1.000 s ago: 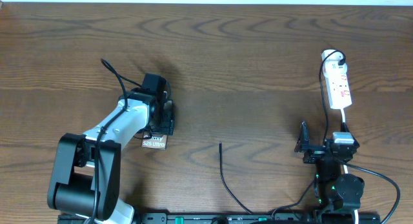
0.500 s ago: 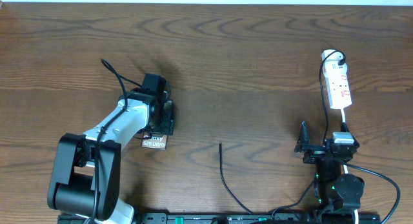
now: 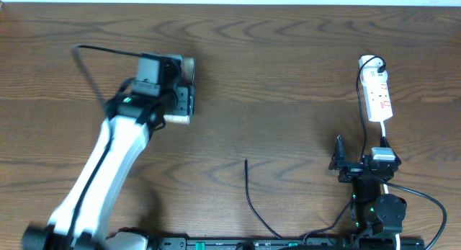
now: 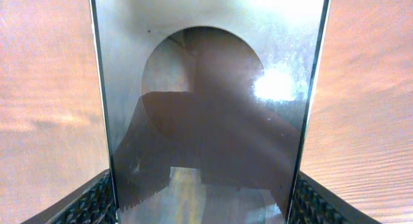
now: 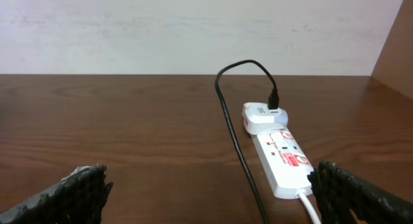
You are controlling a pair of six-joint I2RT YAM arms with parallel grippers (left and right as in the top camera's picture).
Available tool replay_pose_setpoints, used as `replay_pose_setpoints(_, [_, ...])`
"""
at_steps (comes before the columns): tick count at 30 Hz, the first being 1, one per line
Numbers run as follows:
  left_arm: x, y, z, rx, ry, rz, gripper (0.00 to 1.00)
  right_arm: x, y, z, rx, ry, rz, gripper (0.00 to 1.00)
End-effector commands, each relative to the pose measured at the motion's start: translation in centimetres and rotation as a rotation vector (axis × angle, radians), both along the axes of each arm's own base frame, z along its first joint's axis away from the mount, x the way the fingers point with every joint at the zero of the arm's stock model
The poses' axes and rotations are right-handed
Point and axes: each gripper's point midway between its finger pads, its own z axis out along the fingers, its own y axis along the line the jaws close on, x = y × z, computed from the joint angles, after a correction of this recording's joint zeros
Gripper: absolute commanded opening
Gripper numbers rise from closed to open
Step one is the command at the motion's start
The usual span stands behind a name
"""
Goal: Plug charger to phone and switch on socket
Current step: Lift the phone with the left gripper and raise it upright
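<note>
The phone [image 3: 178, 120] [image 4: 206, 108] is held off the table, my left gripper [image 3: 181, 99] [image 4: 206, 211] shut on its two long edges. Its glossy face fills the left wrist view between the mesh fingers [image 4: 97, 201]. The charger [image 3: 248, 192] is a thin black cable lying at front centre, its tip pointing away from me. In the right wrist view the charger [image 5: 235, 140] runs back to a white adapter [image 5: 263, 114] seated in the socket [image 3: 377, 95] [image 5: 284, 159] at the far right. My right gripper [image 3: 360, 155] [image 5: 206, 198] stands wide open just short of the socket, holding nothing.
The socket's white cord [image 5: 308, 208] leads toward my right arm base [image 3: 378, 207]. A pale wall [image 5: 193, 30] closes off the table's far edge. Dark wood tabletop [image 3: 288, 77] lies between the two arms.
My left arm has swung out and carried the phone toward the far side of the table. The right arm, charger and socket have not moved.
</note>
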Motion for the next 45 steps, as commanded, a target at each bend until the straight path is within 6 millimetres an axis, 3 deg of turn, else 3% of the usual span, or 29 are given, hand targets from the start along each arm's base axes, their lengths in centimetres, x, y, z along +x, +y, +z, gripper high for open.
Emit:
replay_pose_setpoints(1, [-1.4,-1.2,6.4,-0.158,-0.132,0.013,0.07,0.0,-0.3,0.0,0.013,-0.002,-0.017,0.99])
replay_pose_setpoints(4, [-3.3,-1.5,9.1,-0.293,-0.147,0.087,0.07,0.0,-0.3,0.0,0.013,-0.002,-0.017,0.99])
replay_pose_setpoints(11, [-7.3,-4.3,15.1,-0.734,-0.099,0.159,0.07,0.0,-0.3,0.0,0.013,-0.002,-0.017,0.99])
replay_pose_setpoints(16, [-8.4,-3.6,19.2,-1.057,-0.059,0.379,0.07,0.0,-0.3,0.0,0.013,-0.002,-0.017,0.99])
replay_pose_setpoints(20, [-8.3,-1.6,21.4,-1.221,-0.075,0.511,0.08,0.0,-0.3,0.0,0.013,-0.002,-0.017,0.99])
replay_pose_setpoints(23, [-7.5,0.7,20.8,-1.290,-0.055,0.657,0.07,0.0,-0.3,0.0,0.013,-0.002,-0.017,0.99])
replay_pose_setpoints(26, [-6.5,1.8,19.6,-1.323,-0.002,0.732,0.07,0.0,-0.3,0.0,0.013,-0.002,-0.017,0.99])
replay_pose_setpoints(33, [-4.3,-0.8,15.4,-1.394,0.423,0.627,0.07,0.0,-0.3,0.0,0.013,-0.002,-0.017,0.99])
replay_pose_setpoints(38, [-2.9,-2.6,11.3,-1.453,0.791,0.611,0.07,0.0,-0.3,0.0,0.013,-0.002,-0.017,0.99])
replay_pose_setpoints(45, [-2.0,-2.9,9.0,-1.465,0.923,0.640,0.07,0.0,-0.3,0.0,0.013,-0.002,-0.017,0.99])
